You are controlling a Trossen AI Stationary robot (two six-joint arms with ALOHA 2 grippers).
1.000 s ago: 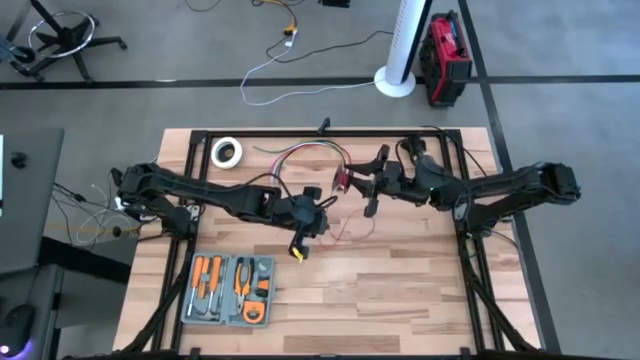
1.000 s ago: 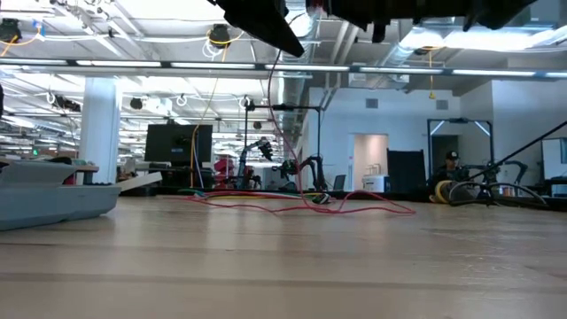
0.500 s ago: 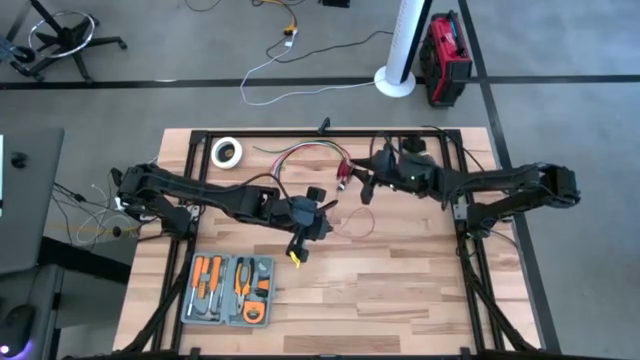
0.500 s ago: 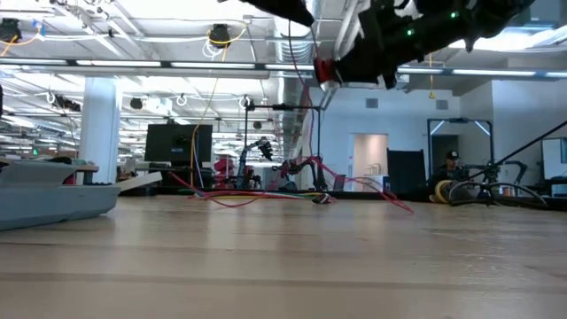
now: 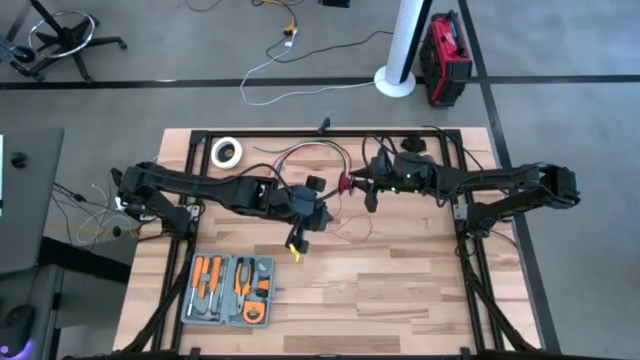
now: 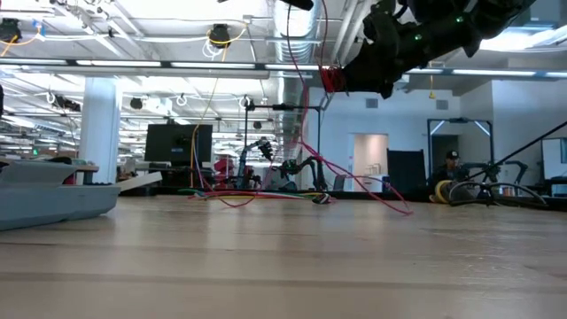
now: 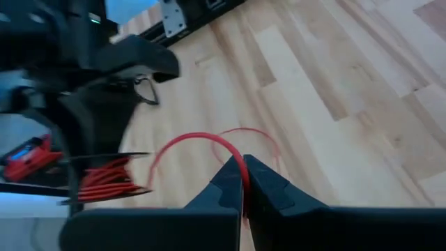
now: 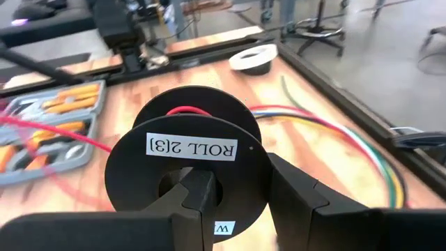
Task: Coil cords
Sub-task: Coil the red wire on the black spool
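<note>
Left wrist view: left pincer [image 7: 243, 183] clamps red wire [image 7: 191, 139].

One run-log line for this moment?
left pincer: shut on red wire | right pincer: shut on spool | wire partly wound, rest loose on table

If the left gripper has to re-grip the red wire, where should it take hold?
Probably on the raised stretch of red wire between the left gripper and the spool in the right gripper, coming from above: that part hangs clear of the table.
</note>
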